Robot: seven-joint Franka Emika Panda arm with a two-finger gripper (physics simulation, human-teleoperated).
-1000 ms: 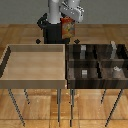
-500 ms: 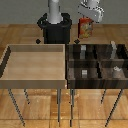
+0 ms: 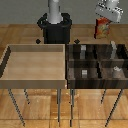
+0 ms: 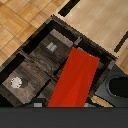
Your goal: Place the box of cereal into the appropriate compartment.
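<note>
Exterior view, cereal box: hanging upright in upper right of frame, long axis vertical, directly beneath gripper; clear of everything below.
Gripper grip: closed on top end of cereal box; finger gap hidden by box and wrist housing, so exact spread not readable; box carried, not resting on anything.
Key relation: seen from the exterior camera, box sits above and beyond the middle of the far edge of dark tray; judged that the next move calls for travel toward the frame's lower edge plus descent before release.
Wrist view, cereal box: broad red face running from centre of frame to lower edge, long axis pointing away from camera toward dark tray beneath; overlaps a central divider, so target compartment not yet settled.
Compartments: four or more cells split by thin dark walls; which cell suits the box cannot be told from these frames.
Grey block: small, pale, lying in upper-centre cell, wrist view.
Round item: small, whitish, flat, in left-hand cell, wrist view; identity unclear.
Pale tray: left half of exterior frame, light wood look, shallow raised rim, thin metal legs.
Dark tray material: dark wood grain, matte, thin legs.
Cereal box material: smooth, flat-sided, rigid carton look; red-orange with pale markings on front.
Floor: parquet pattern, mid brown.
</note>
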